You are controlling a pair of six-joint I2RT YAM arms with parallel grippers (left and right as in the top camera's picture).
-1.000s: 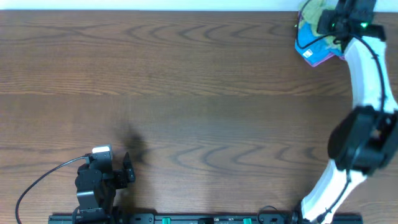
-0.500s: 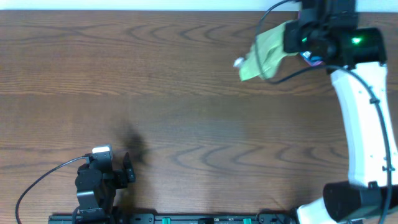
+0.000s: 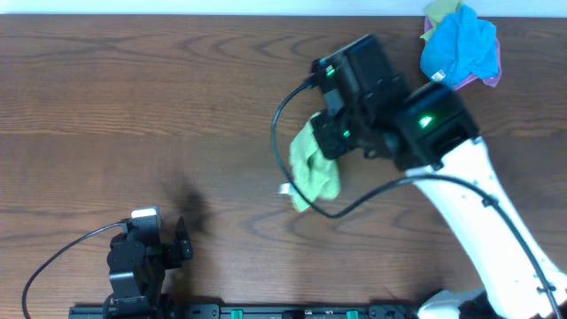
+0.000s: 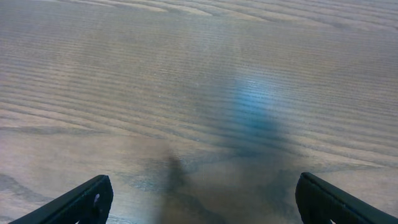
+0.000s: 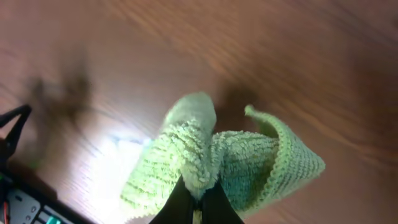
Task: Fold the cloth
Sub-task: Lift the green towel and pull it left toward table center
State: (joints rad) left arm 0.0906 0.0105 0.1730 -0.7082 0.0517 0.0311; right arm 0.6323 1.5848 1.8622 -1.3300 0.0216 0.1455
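The right gripper is pinched tight on a fold of the lime-green cloth, which hangs bunched from it over the middle of the wooden table. A small white tag at the cloth's edge is too small to read. The left gripper sits near the table's front edge, its 2 fingers spread wide and holding nothing. A crumpled blue cloth lies at the far right corner.

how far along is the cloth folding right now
Early. Done: the cloth sits apart from the blue cloth pile at the far corner. In hand: the right pincer is shut on it, holding it bunched over mid-table. Left: spreading it flat and every fold. The left pincer sits open and empty near the front edge.
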